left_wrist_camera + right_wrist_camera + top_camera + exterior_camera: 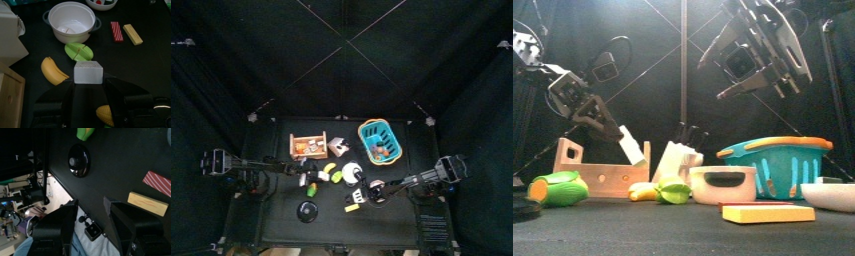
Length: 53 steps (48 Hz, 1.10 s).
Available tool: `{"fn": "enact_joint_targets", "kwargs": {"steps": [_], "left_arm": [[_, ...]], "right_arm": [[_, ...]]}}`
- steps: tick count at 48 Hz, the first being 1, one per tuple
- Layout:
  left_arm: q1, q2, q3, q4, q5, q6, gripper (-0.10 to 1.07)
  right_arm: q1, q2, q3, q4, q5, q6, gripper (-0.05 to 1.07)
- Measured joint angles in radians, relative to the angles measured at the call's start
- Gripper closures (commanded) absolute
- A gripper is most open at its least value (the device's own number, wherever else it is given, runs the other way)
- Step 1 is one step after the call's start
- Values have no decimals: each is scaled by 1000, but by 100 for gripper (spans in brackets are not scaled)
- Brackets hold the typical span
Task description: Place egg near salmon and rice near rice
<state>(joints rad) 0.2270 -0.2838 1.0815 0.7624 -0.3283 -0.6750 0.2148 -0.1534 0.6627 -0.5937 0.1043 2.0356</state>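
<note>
The left gripper (88, 92) holds a white rice block (88, 72) above the table; the right gripper (93, 215) is open and empty. Nearby on the black table (150, 65) lies the flat yellow egg piece (133, 34), beside a red striped slab (117, 31).

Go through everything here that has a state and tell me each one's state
White pot: upright, lid off, nearly empty.
Black round lid: lying on the table, off the pot.
Blue basket: upright, orange handle folded down on the rim.
Left gripper: part shut, holding the white rice block.
Right gripper: open, empty.
</note>
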Motion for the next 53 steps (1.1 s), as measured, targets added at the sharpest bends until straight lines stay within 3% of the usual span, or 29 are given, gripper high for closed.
{"fn": "enact_joint_targets", "kwargs": {"steps": [22,38,53], "left_arm": [[0,0,-2,0,0,0,42],[12,0,-8,0,0,5,42],[17,2,-12,0,0,5,42]], "right_arm": [[-23,-63,-3,-12,-6,0,21],[-49,-112,64,46,-78,2,21],[-58,-149,66,37,-94,0,21]]}}
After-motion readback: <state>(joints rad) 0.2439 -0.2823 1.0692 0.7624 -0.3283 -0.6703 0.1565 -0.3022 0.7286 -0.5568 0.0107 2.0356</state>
